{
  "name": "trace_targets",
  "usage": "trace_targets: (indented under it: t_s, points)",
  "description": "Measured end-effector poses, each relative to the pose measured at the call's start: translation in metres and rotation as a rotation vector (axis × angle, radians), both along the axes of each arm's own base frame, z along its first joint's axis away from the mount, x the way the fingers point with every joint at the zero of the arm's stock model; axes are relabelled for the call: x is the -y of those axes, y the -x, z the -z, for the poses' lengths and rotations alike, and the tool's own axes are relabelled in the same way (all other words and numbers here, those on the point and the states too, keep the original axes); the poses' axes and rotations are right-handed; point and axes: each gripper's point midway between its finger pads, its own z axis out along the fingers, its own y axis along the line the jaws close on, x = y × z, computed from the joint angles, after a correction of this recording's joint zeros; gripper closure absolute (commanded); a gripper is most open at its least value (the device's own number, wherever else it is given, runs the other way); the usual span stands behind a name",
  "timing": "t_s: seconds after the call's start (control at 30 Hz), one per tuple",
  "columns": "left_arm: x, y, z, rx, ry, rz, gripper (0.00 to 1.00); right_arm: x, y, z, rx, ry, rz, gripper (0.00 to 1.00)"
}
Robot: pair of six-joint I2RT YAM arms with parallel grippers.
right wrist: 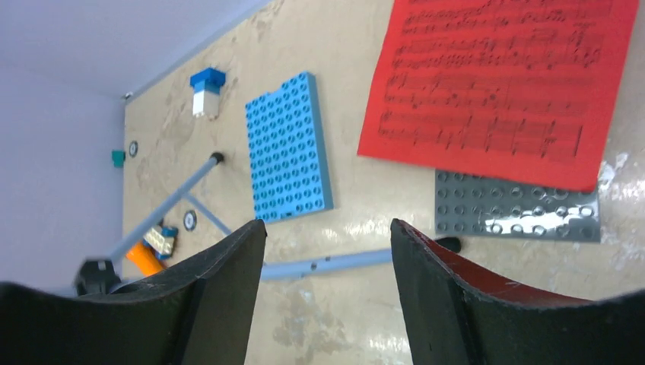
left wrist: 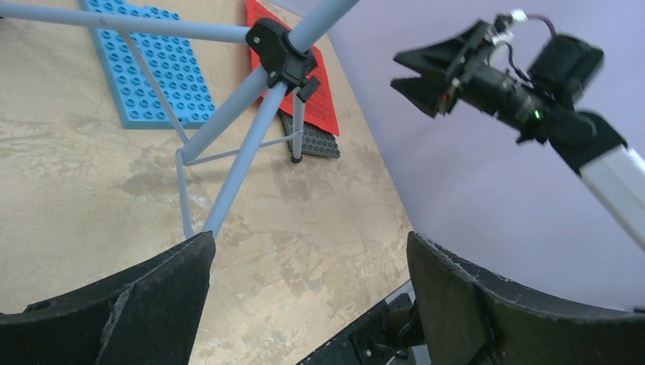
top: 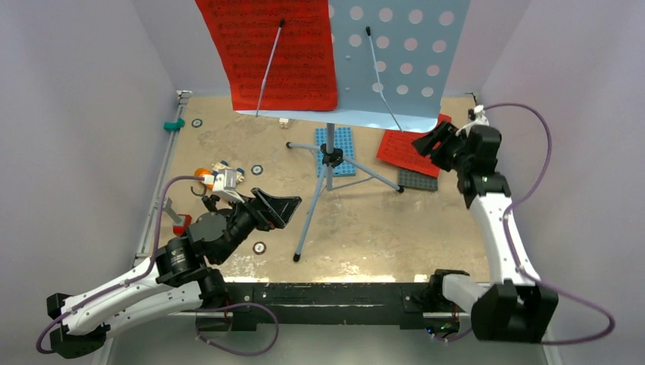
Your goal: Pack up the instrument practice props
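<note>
From above, a pale-blue music stand (top: 395,53) rises at the far middle of the table (top: 228,137) on grey tripod legs (top: 312,213), with red sheet music (top: 281,53) resting on its left half. A loose red page (top: 407,150) lies at far right, partly over a grey studded plate (top: 418,180), and a blue studded plate (top: 342,144) sits under the tripod. At near left, a small orange shape that seems to be the toy microphone (top: 204,176) lies beside a little brick car (top: 228,173). The left gripper (top: 285,211) points at the nearest tripod leg, and the right gripper (top: 427,141) hangs above the loose page. The left wrist view shows its jaws spread wide and empty, with the tripod leg running down toward the gap between them but not touching. The right wrist view also shows jaws apart and empty, looking down on the page and both plates. Nothing looks packed yet, so this reads as the approach. Next, the left jaws would need to go to the orange microphone, while the right would need to close around a tripod leg.
</note>
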Motion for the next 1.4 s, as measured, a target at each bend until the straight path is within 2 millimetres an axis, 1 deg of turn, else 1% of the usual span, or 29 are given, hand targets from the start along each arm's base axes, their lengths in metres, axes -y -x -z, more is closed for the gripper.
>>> trace_targets:
  t_s: [0.07, 0.13, 0.17, 0.23, 0.27, 0.3, 0.37, 0.43, 0.5, 0.63, 0.67, 0.7, 0.73, 0.8, 0.87, 0.93, 0.97, 1.03, 1.07, 1.1, 1.13, 1.17, 1.2, 1.27, 1.3, 1.4]
  points:
    - [-0.007, -0.003, -0.002, -0.001, 0.011, -0.036, 0.0, -0.013, 0.022, 0.001, 0.055, 0.031, -0.019, 0.35]
    - [-0.013, -0.005, -0.005, 0.011, 0.016, -0.061, 0.0, -0.034, 0.043, 0.001, 0.12, 0.07, -0.067, 0.37]
    - [-0.017, -0.006, -0.007, 0.025, 0.013, -0.074, 0.0, -0.048, 0.056, 0.0, 0.16, 0.084, -0.107, 0.37]
    - [-0.022, -0.007, -0.012, 0.048, 0.003, -0.091, 0.0, -0.065, 0.073, -0.002, 0.219, 0.096, -0.162, 0.38]
    - [-0.025, -0.008, -0.015, 0.062, -0.005, -0.1, 0.01, -0.074, 0.085, -0.003, 0.264, 0.1, -0.198, 0.38]
    - [-0.028, -0.009, -0.018, 0.075, -0.013, -0.108, 0.01, -0.08, 0.094, -0.003, 0.297, 0.106, -0.222, 0.38]
    - [-0.031, -0.009, -0.024, 0.098, -0.027, -0.117, 0.02, -0.091, 0.108, -0.001, 0.345, 0.121, -0.274, 0.38]
    - [-0.034, -0.01, -0.029, 0.122, -0.049, -0.12, 0.02, -0.106, 0.122, -0.004, 0.404, 0.143, -0.341, 0.38]
    - [-0.036, -0.01, -0.033, 0.141, -0.067, -0.12, 0.03, -0.123, 0.138, -0.01, 0.468, 0.164, -0.423, 0.38]
    - [-0.039, -0.01, -0.038, 0.171, -0.101, -0.118, 0.04, -0.151, 0.168, -0.024, 0.584, 0.214, -0.561, 0.39]
    - [-0.04, -0.01, -0.038, 0.176, -0.108, -0.118, 0.04, -0.157, 0.174, -0.027, 0.607, 0.229, -0.589, 0.39]
    - [-0.041, -0.009, -0.038, 0.18, -0.118, -0.117, 0.04, -0.158, 0.176, -0.031, 0.629, 0.26, -0.592, 0.4]
    - [-0.043, -0.009, -0.038, 0.184, -0.125, -0.117, 0.04, -0.165, 0.183, -0.031, 0.641, 0.257, -0.627, 0.4]
    - [-0.047, -0.007, -0.038, 0.195, -0.135, -0.117, 0.05, -0.178, 0.193, -0.034, 0.677, 0.311, -0.672, 0.4]
    - [-0.051, -0.006, -0.041, 0.211, -0.144, -0.118, 0.05, -0.195, 0.205, -0.038, 0.717, 0.369, -0.725, 0.39]
    - [-0.057, -0.004, -0.048, 0.241, -0.153, -0.12, 0.06, -0.217, 0.221, -0.044, 0.762, 0.436, -0.787, 0.35]
    - [-0.061, -0.002, -0.054, 0.259, -0.155, -0.121, 0.06, -0.227, 0.227, -0.052, 0.784, 0.458, -0.806, 0.34]
    - [-0.069, 0.002, -0.071, 0.305, -0.146, -0.123, 0.07, -0.242, 0.229, -0.068, 0.811, 0.484, -0.812, 0.3]
    - [-0.072, 0.004, -0.081, 0.333, -0.139, -0.121, 0.08, -0.244, 0.226, -0.08, 0.828, 0.484, -0.791, 0.26]
    - [-0.076, 0.006, -0.093, 0.365, -0.13, -0.119, 0.08, -0.246, 0.224, -0.091, 0.842, 0.474, -0.774, 0.2]
    - [-0.079, 0.009, -0.105, 0.398, -0.12, -0.117, 0.08, -0.246, 0.223, -0.106, 0.864, 0.453, -0.75, 0.15]
    - [-0.082, 0.012, -0.12, 0.439, -0.112, -0.113, 0.08, -0.245, 0.221, -0.124, 0.888, 0.433, -0.72, 0.13]
    - [-0.083, 0.013, -0.13, 0.461, -0.105, -0.112, 0.08, -0.246, 0.22, -0.144, 0.91, 0.405, -0.697, 0.12]
    - [-0.086, 0.016, -0.156, 0.514, -0.098, -0.111, 0.08, -0.247, 0.218, -0.187, 0.952, 0.349, -0.648, 0.1]
    - [-0.087, 0.017, -0.171, 0.54, -0.093, -0.113, 0.08, -0.248, 0.216, -0.21, 0.968, 0.322, -0.619, 0.09]
    - [-0.084, 0.017, -0.21, 0.618, -0.086, -0.117, 0.07, -0.247, 0.211, -0.266, 0.999, 0.248, -0.54, 0.07]
